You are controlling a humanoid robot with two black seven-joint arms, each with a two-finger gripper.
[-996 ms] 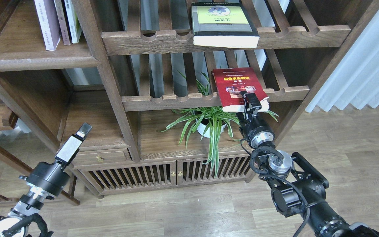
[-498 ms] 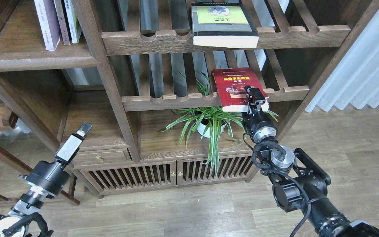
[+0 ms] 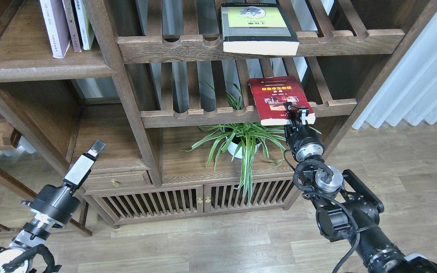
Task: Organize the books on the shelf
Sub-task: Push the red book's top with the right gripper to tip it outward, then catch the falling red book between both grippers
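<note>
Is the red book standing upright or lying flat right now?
Lying flat: the red book rests cover-up on the slatted rack, its near edge overhanging the front rail.

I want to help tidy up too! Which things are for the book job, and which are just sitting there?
For the job:
- red paperback book with yellow title
- thick grey-black book with yellow-green panel
- pale lavender-white book
- flat dark-brown wooden shelf board

Just there:
- green spider plant in white pot
- white curtain
</note>
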